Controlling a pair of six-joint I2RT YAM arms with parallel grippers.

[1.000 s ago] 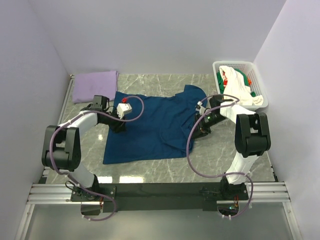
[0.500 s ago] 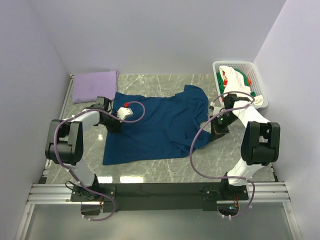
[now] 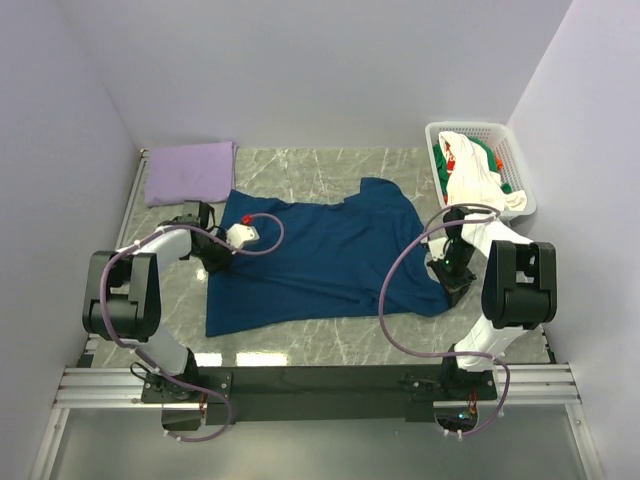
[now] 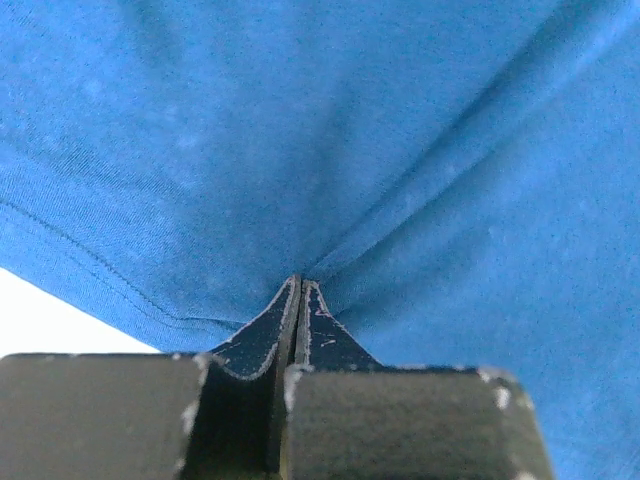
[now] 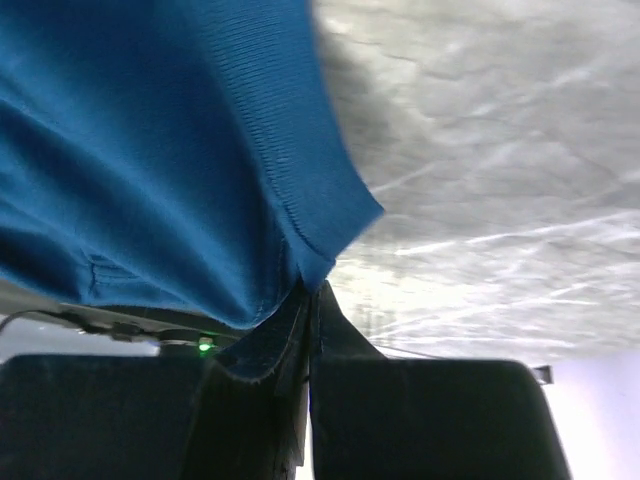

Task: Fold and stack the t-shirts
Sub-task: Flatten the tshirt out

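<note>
The navy t-shirt (image 3: 320, 255) lies spread in the middle of the desk (image 3: 300, 170). The left fingers (image 4: 297, 300) are closed, pinching its edge at 9 o'clock; the right fingers (image 5: 310, 290) are clamped on its corner at 4 o'clock. A folded lavender t-shirt (image 3: 190, 172) sits at 10 o'clock, and a basket (image 3: 465, 126) of clothes at 2 o'clock

Grey marble-look desk (image 3: 318, 168). Pale lavender walls (image 3: 300, 60) box it on three sides. Aluminium rails (image 3: 100, 385) along near edge.

One navy t-shirt (image 3: 320, 258), one lavender t-shirt (image 3: 190, 172), one basket (image 3: 466, 127), perhaps two t-shirts (image 3: 474, 178) inside.
</note>
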